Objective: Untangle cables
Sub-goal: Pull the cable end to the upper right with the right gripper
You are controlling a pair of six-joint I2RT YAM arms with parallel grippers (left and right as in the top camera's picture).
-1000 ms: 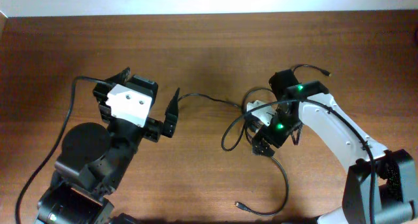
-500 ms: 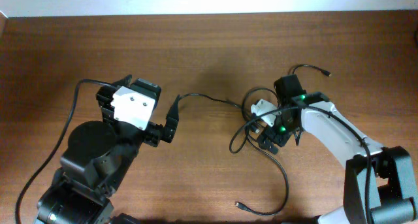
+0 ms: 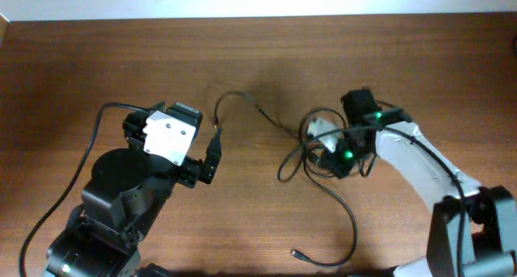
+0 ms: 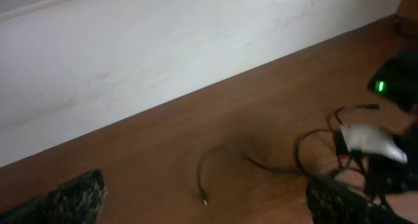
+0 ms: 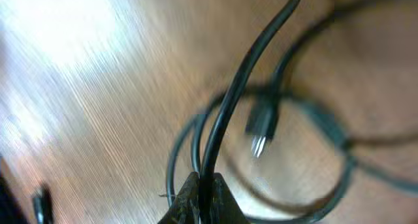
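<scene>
At the bottom edge of the right wrist view, the right end effector [image 5: 200, 196] is pinched tight on one strand of the thin black flexible cables [image 5: 226, 103]. The strand rises from the fingertips toward the upper right of the frame. Just beyond it, a small black plug with a metal tip [image 5: 260, 129] lies inside blurred loops on the brown wooden surface [image 5: 85, 119].

In the left wrist view, the left end effector [image 4: 206, 188] stands wide and holds nothing, its textured fingers [image 4: 65, 198] at the lower corners. Further out between them lies a free cable end [image 4: 204, 200]. Its strand arches up and runs right to the tangle at the right edge. Behind, a white wall [image 4: 163, 48] fills the upper frame.

Overhead, the tangle sits right of centre at the right end effector. One strand curves toward upper centre. Another trails down to a small connector [image 3: 296, 253] near the bottom edge.
</scene>
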